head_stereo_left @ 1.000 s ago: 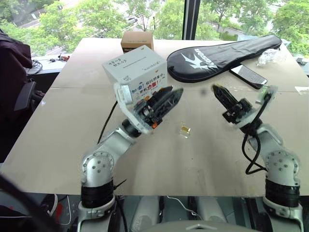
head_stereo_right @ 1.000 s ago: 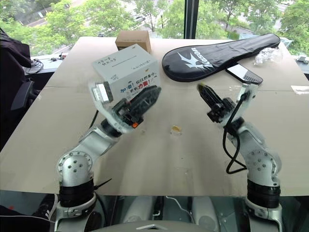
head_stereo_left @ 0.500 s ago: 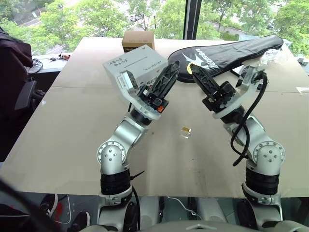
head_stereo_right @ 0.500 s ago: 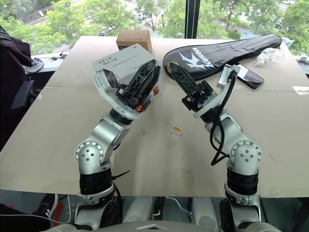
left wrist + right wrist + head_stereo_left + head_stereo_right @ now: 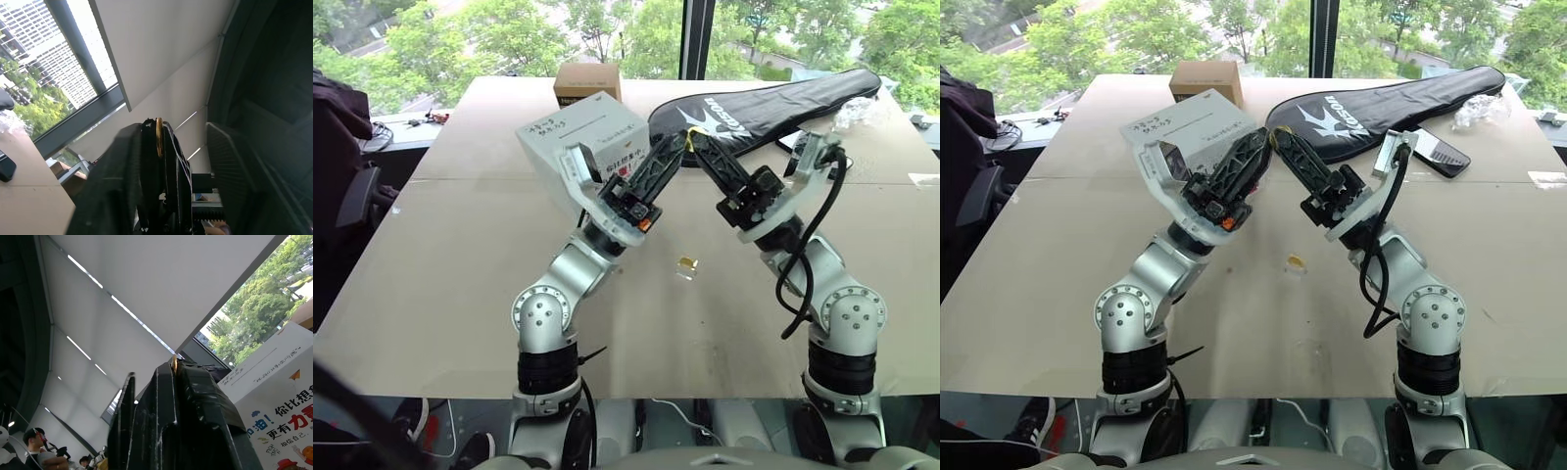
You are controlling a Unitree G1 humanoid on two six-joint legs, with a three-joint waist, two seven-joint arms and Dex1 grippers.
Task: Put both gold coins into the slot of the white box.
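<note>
My two grippers are raised over the table (image 5: 440, 274) and their tips meet in front of the white box (image 5: 558, 147). My right gripper (image 5: 693, 139) is shut on a gold coin (image 5: 687, 140), whose edge sticks out at its tip (image 5: 174, 363). My left gripper (image 5: 674, 147) comes in from the left, right up against that coin (image 5: 159, 136). The other gold coin (image 5: 688, 262) lies flat on the table below the two grippers. The box's slot (image 5: 590, 120) shows as a thin dark line on its top face, behind my left gripper.
A small brown box (image 5: 587, 81) stands behind the white box. A black racket cover (image 5: 773, 103) lies at the back right, with a phone (image 5: 1440, 154) and crumpled clear wrap (image 5: 857, 116) near it. A dark chair (image 5: 342, 186) stands off the left edge.
Both arms have risen and swung inward. The grippers, apart a second ago, now meet tip to tip. The right gripper has kept its coin throughout. The coin on the table has not moved.
</note>
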